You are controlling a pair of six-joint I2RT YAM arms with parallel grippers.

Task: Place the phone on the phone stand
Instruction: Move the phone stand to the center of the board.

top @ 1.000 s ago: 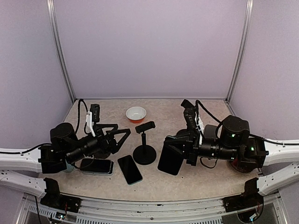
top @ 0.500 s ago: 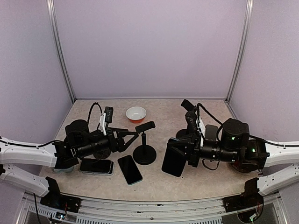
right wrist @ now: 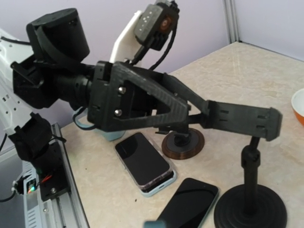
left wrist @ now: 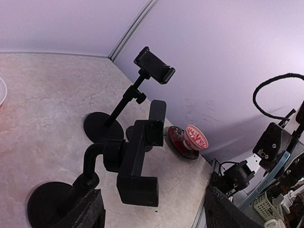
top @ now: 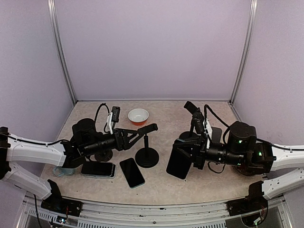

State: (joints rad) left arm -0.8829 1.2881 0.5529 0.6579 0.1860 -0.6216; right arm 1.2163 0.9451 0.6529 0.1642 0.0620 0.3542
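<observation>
The phone stand stood near the middle of the worktop, with its black cradle tilted on top of a thin stem and carrying nothing. The left claw reached in from 9 o'clock at cradle height. Its jaws were apart, and in the left wrist view the two fingers sat on either side of the cradle with a gap between them. From the right wrist view, one finger overlapped the cradle's end, and I could not tell whether it touched.

The phone was off the worktop, at about 3 o'clock from the stand's base and well short of the cradle. The right claw was clamped on it, holding it close to upright with its dark face toward the top external camera.

A second phone lay flat at 7 o'clock from the stand's base. A cased phone lay just beside it at 9 o'clock, partly under the left arm. A brown disc sat beyond the cased phone, beneath the left claw. An orange bowl with a white inside stood at 12 o'clock from the stand, toward the back wall. In the left wrist view a second stand rose farther off, and a red-and-white cup stood past it.
</observation>
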